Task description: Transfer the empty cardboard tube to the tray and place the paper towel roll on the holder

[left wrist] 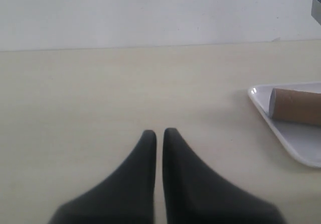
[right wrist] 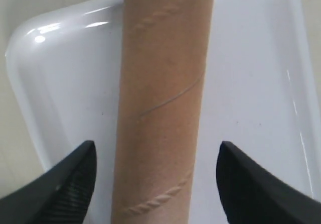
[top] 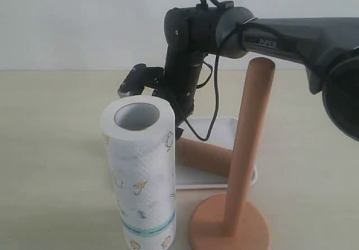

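The brown cardboard tube (right wrist: 160, 83) lies flat in the white tray (right wrist: 251, 83). My right gripper (right wrist: 158, 146) is open and straddles the tube, with a gap on each side between fingers and cardboard. In the exterior view the tube (top: 205, 156) rests in the tray (top: 247, 177), and the right gripper (top: 179, 129) is half hidden behind the paper towel roll (top: 143, 171), which stands upright on the table. The wooden holder (top: 249, 143) stands in front of the tray with its post bare. My left gripper (left wrist: 159, 132) is shut and empty over bare table, well apart from the tray (left wrist: 296, 143).
The right arm's dark links (top: 291, 37) reach in from the right above the holder's post. The roll stands a short way left of the holder's round base (top: 224, 227). A pale wall rises behind the table.
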You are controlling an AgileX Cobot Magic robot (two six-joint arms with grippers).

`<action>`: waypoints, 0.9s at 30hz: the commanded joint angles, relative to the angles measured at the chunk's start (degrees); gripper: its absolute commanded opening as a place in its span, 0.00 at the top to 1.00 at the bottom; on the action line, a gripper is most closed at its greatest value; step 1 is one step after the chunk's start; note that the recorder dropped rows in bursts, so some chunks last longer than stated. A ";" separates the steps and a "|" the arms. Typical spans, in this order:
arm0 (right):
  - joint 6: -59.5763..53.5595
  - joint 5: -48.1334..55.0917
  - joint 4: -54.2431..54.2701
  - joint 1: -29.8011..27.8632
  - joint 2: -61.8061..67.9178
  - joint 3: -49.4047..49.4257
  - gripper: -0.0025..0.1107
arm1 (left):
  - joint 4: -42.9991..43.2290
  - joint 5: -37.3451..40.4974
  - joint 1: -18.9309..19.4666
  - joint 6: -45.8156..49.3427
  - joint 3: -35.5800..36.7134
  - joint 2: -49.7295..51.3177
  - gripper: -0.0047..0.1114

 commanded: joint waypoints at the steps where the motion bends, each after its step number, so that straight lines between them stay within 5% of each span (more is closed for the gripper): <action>1: 0.53 0.22 0.00 0.05 -0.24 -0.04 0.41 | 0.11 -0.44 0.11 0.10 0.21 -0.14 0.92; 9: 0.53 0.59 -1.15 0.05 -3.90 -0.17 0.45 | 0.11 -0.44 0.11 0.10 0.21 -0.14 0.92; 19: 3.68 -2.96 -2.52 0.05 -13.12 -0.17 0.99 | 0.11 -0.44 0.11 0.10 0.21 -0.14 0.92; 27: 5.14 -4.21 -2.40 -0.08 -19.50 -0.17 0.98 | 0.11 -0.44 0.11 0.10 0.21 -0.14 0.92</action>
